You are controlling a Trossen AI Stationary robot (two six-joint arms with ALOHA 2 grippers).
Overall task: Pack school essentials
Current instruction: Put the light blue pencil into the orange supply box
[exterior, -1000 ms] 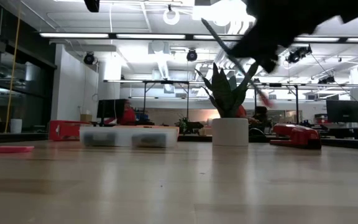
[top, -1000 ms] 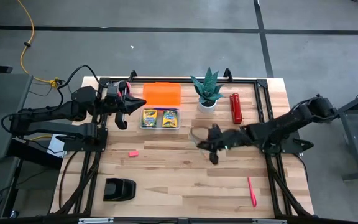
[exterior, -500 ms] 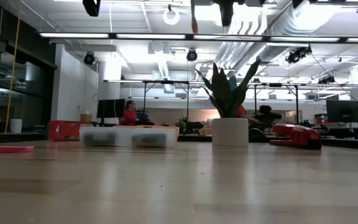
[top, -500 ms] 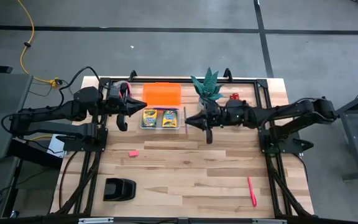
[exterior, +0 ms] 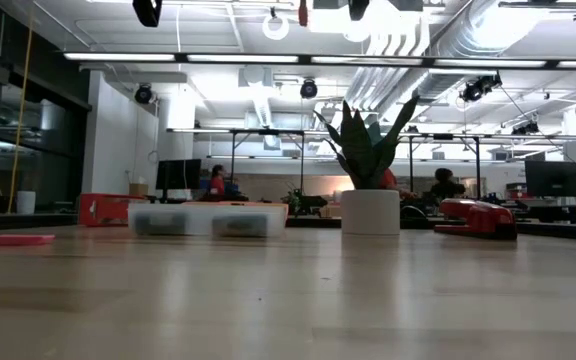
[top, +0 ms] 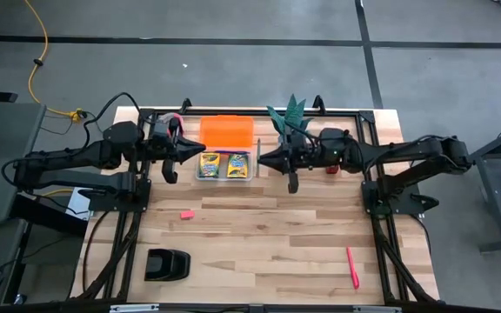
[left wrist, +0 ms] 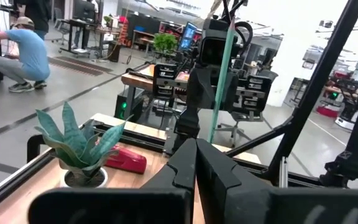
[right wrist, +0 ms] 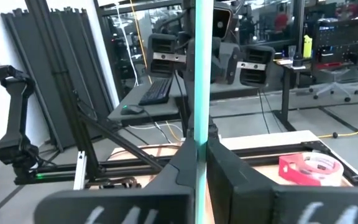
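My right gripper (top: 262,159) hangs above the table just right of a clear box (top: 224,177), shut on a thin teal pen (right wrist: 199,74). The box stands on the table and holds two yellow-and-green crayon boxes (top: 209,163) (top: 237,163). My left gripper (top: 177,149) waits shut and in the air at the box's left end. A pink eraser (top: 187,214) and a pink pen (top: 352,268) lie flat on the table. The left wrist view shows the teal pen (left wrist: 221,81) standing in the other arm's fingers. My right gripper pinches the teal pen's shaft (right wrist: 199,134) between its two fingers. The fingers come level from the table's right and lie across the pen. The pen stands roughly upright, lifted clear of the table, with a long part rising above the fingers; its lower end is hidden.
An orange lid (top: 227,132) lies behind the box. A potted plant (top: 290,122) and a red dispenser (top: 329,137) stand under and behind my right arm. A red tape roll (right wrist: 309,167) sits near the left arm. A black object (top: 166,263) is near the front left.
My right gripper has carried the teal pen from the table's middle up, toward the far edge and left, and it now stands beside the clear box's right end. The motion slowed over the last half second.
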